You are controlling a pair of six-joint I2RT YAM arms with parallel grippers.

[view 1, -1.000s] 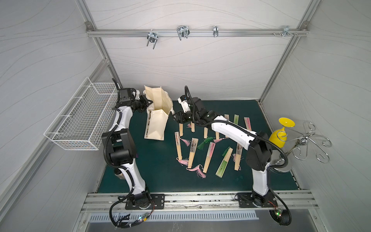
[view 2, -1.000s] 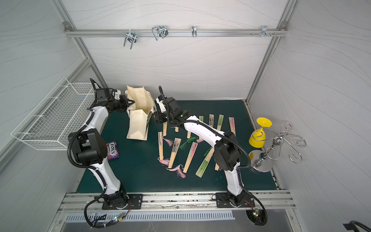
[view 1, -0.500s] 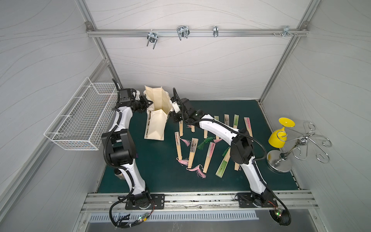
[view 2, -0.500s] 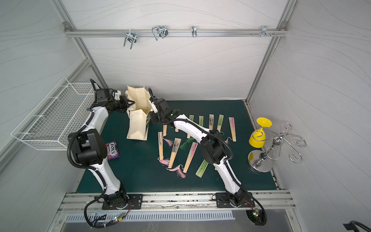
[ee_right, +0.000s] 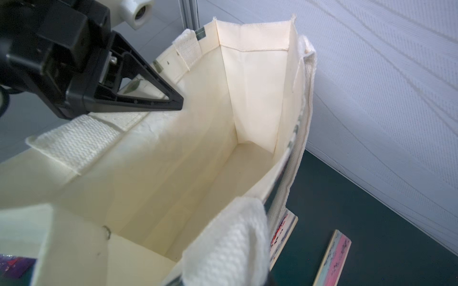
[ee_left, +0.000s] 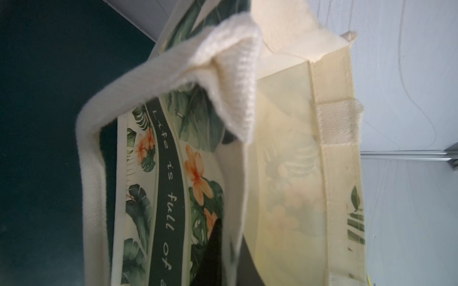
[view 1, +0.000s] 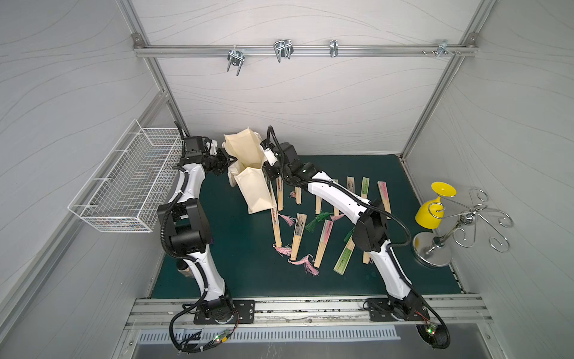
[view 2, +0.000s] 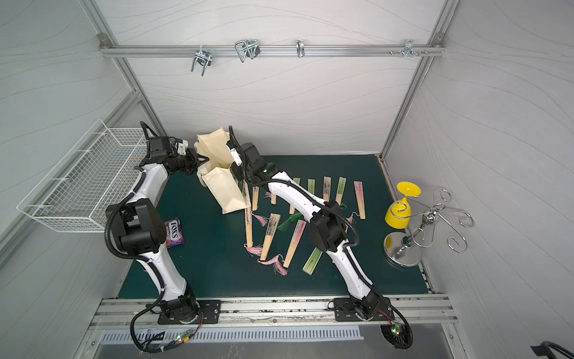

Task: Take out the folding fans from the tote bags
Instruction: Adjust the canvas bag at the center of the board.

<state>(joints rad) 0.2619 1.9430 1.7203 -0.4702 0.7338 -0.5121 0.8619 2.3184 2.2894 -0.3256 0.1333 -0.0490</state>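
- The tote bag (view 1: 253, 192) (view 2: 226, 192) is seen at about 10 o'clock on the green mat (view 1: 236, 273), with its mouth open upward and its cream end panel turned toward 6 o'clock.
- The left gripper (view 1: 229, 158) is placed at the bag's 9 o'clock side. Its jaws are clamped on the printed wall. In the left wrist view, the cream rim is seen running between two dark fingers (ee_left: 213, 250).
- One finger (ee_right: 148, 104) of that gripper is shown lying over the rim in the right wrist view.
- The right gripper (view 1: 267, 171) is set against the bag's 3 o'clock rim, with its jaws drawn together on the tote bag. In the right wrist view, the white handle webbing (ee_right: 228, 242) is bunched exactly where the jaws meet, and the fingers themselves are hidden by it.
- The bag's pale lining and floor are shown in the right wrist view.
- The folding fans (view 1: 323, 244) (view 2: 295, 242), roughly a dozen and all closed, are laid flat on the mat outside the bag, spread from the centre out to 2 o'clock.
- Pink and green tassels are trailed among them.
- One fan (ee_right: 282, 236) is tucked partly under the bag's 4 o'clock edge, and a pink-topped fan (ee_right: 334, 257) is seen just beside it.
- A white wire basket (view 1: 124, 199) is hung on the wall at 9 o'clock.
- A purple snack packet (view 2: 174, 233) is found at 8 o'clock on the mat.
- A yellow goblet (view 1: 430, 211) is held on a metal stand (view 1: 435, 253) at 3 o'clock.
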